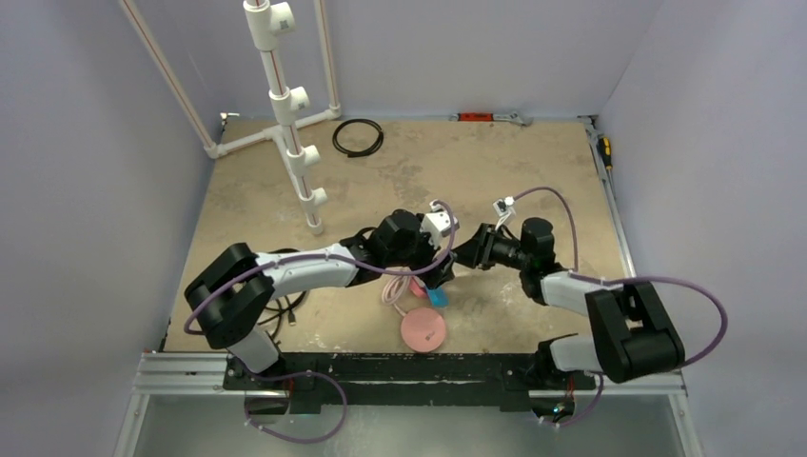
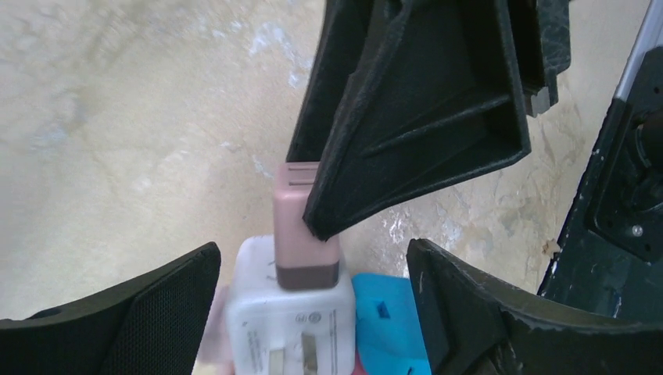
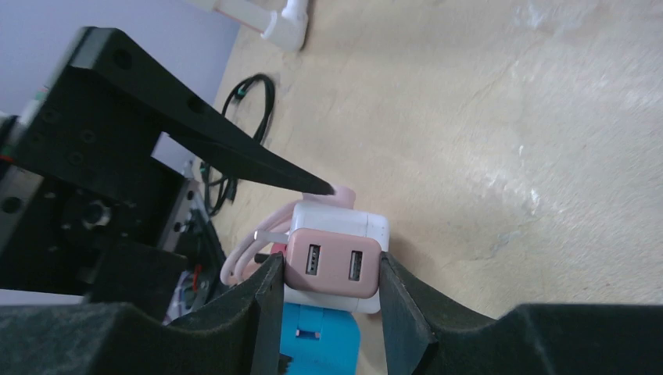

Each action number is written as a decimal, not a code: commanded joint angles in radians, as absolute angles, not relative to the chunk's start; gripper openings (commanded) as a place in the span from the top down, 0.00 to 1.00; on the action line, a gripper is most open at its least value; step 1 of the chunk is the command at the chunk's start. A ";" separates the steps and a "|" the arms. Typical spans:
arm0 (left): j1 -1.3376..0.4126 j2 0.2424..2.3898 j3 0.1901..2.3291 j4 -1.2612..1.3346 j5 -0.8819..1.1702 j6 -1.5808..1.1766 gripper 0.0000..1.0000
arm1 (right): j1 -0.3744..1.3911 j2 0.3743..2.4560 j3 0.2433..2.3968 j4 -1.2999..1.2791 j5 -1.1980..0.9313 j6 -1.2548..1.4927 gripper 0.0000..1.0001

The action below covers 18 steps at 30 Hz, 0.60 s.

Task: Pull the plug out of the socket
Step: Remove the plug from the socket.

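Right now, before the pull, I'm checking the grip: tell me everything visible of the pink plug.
The pink plug is a rounded block of matte pink plastic, two USB ports on its outer face, a darker band at its base. It sits in the white socket, not pulled out. The right gripper's fingers grip its two sides; the left gripper's fingers stand open, clear of it.

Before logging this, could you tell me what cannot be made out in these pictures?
Top view: the small white plastic cube socket is hidden beneath the left arm.
Left wrist view: the blue plastic block is cut off by the bottom edge.
Right wrist view: the right fingers cover the pink two-port plug sides.
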<state>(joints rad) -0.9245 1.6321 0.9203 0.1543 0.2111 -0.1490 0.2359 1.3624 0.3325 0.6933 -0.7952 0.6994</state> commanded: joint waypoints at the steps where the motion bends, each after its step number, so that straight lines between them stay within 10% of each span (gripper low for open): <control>1: -0.928 1.479 0.956 0.139 0.080 -0.164 0.09 | 0.245 1.218 0.347 0.626 -0.700 0.653 1.00; 18: -0.923 1.533 0.948 -0.106 0.250 -0.288 0.04 | 0.260 0.893 0.412 0.282 -0.412 0.473 1.00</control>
